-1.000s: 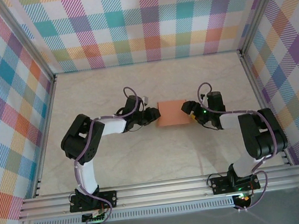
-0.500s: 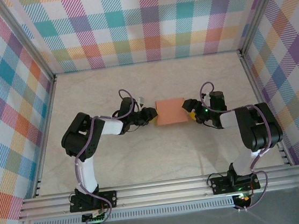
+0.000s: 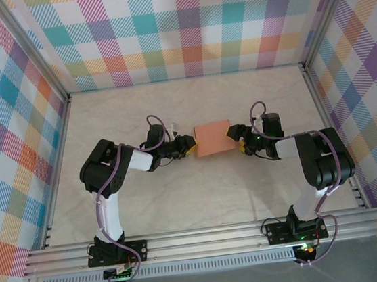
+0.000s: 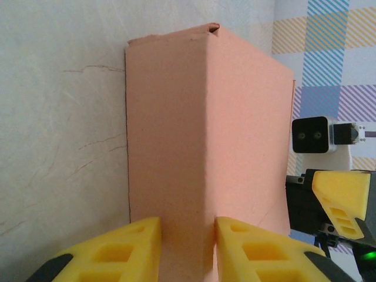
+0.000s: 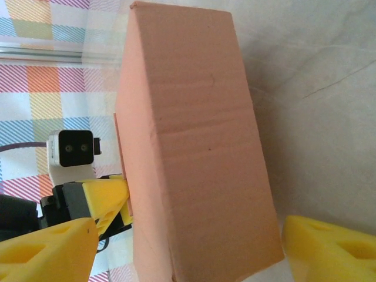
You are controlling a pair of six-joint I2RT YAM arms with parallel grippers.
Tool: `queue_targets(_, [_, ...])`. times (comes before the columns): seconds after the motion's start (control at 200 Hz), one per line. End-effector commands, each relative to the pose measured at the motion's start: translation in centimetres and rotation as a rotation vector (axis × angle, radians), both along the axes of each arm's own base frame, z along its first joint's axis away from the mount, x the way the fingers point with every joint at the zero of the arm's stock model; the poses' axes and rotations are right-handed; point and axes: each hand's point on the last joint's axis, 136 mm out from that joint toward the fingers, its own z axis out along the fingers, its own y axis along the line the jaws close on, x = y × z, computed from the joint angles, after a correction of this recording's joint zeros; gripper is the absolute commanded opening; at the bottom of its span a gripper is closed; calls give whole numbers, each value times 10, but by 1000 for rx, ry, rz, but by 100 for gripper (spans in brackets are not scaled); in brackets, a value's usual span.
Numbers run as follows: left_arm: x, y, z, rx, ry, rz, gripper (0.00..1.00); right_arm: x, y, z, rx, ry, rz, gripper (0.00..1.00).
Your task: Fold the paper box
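Note:
The paper box [image 3: 213,138] is a small salmon-orange closed rectangular box in the middle of the table, slightly tilted. My left gripper [image 3: 190,145] is against its left end. In the left wrist view the yellow fingers [image 4: 135,244] are in front of the box's narrow face [image 4: 182,129], and the left gripper [image 4: 188,226] is part shut, not gripping it. My right gripper [image 3: 234,138] is at the box's right end. In the right wrist view its fingers [image 5: 53,247] stand wide apart on either side of the box [image 5: 200,153], with a gap on the left side, so the right gripper [image 5: 189,226] is open.
The pale marbled table [image 3: 182,203] is enclosed by checked walls [image 3: 182,26] at the back and both sides, with metal rails [image 3: 206,239] along the near edge. Both arms reach inward from their bases.
The box has shifted slightly toward the back and left, still touched at its left end. Both grippers moved with it; neither changed its opening.

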Motion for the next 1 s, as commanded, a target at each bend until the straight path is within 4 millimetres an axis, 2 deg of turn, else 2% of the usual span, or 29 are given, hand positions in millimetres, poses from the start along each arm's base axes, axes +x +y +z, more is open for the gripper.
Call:
queue_targets(0.0, [-6, 15, -30, 34, 89, 30, 29, 1, 10, 6, 28, -10, 53, 81])
queue_targets(0.155, [-6, 15, -31, 33, 95, 29, 29, 4, 14, 13, 57, -27, 74, 78])
queue_targets(0.35, [-5, 14, -28, 29, 88, 26, 29, 4, 14, 13, 66, -26, 73, 62])
queue_targets(0.52, [-2, 14, -19, 21, 54, 31, 33, 4, 14, 14, 72, -21, 70, 55])
queue_targets(0.645, [2, 16, -13, 23, 15, 43, 46, 3, 15, 14, 73, -17, 67, 49])
queue_targets(0.73, [5, 16, -4, 15, -28, 49, 50, 3, 14, 16, 74, -15, 65, 46])
queue_targets(0.915, [12, 24, 31, 60, -225, 72, 56, 1, 15, 23, 78, -22, 78, 44])
queue_targets(0.935, [12, 27, 35, 77, -253, 80, 64, 1, 15, 24, 77, -24, 78, 45])
queue_targets(0.965, [12, 32, 42, 108, -300, 90, 67, 1, 15, 25, 78, -26, 79, 44])
queue_targets(0.995, [13, 37, 50, 141, -349, 103, 76, 1, 15, 26, 78, -26, 77, 44])
